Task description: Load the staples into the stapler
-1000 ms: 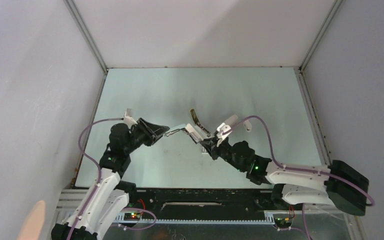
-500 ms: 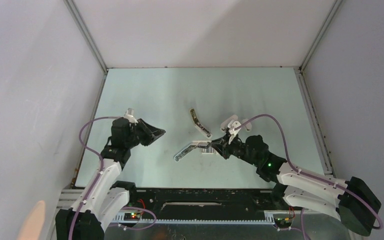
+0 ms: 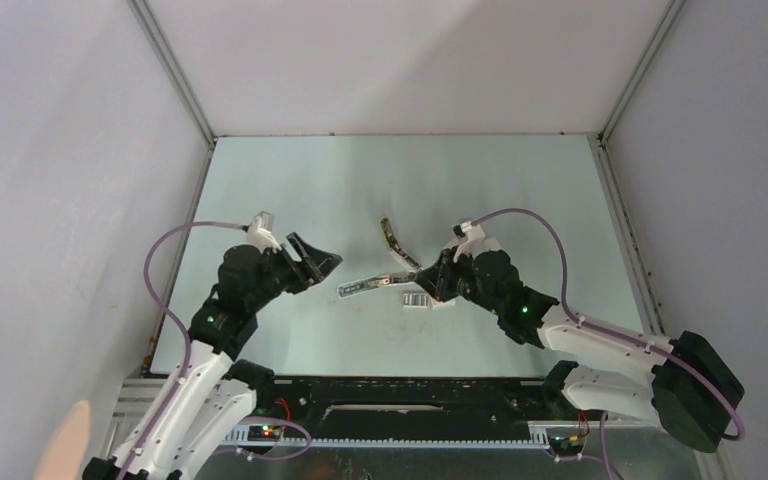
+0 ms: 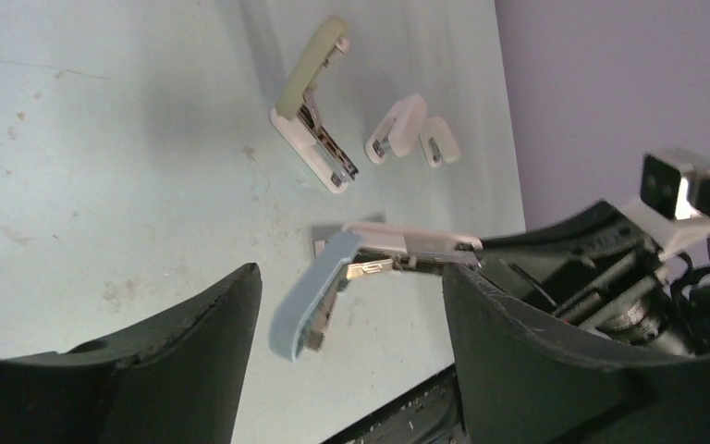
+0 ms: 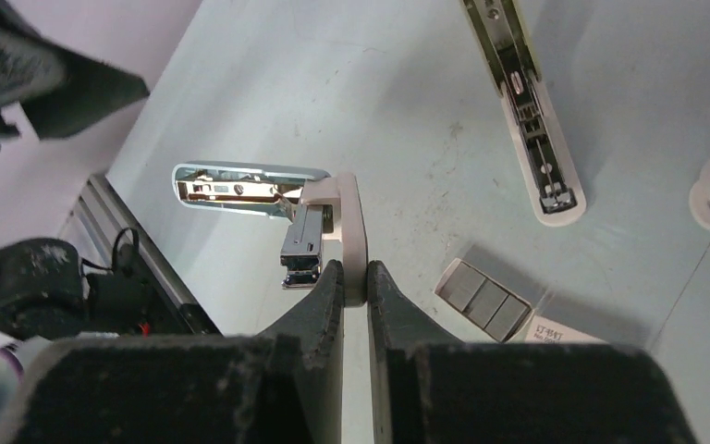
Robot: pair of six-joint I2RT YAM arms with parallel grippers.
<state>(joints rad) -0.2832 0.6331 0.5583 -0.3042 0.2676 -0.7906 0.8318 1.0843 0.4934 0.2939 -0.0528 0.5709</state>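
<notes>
I am seeing the right gripper (image 5: pixel 356 277) pinching the stapler (image 5: pixel 250 185) by its white base, with the left gripper (image 4: pixel 349 277) spread, near it. The staples (image 5: pixel 483 296) are lying just beside the stapler, against a white box (image 5: pixel 564 331) (the right wrist view is showing them best). A second stapler (image 5: pixel 527 120) is lying open beyond.

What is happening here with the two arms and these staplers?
The right end effector is shut on the white base of a blue-grey stapler, which is swung open. The left end effector stands open beside the stapler's lid end and grips nothing. The staples, a striped grey block, lie on the table next to the right end effector, not yet loaded. A second, beige stapler lies open farther back.
</notes>
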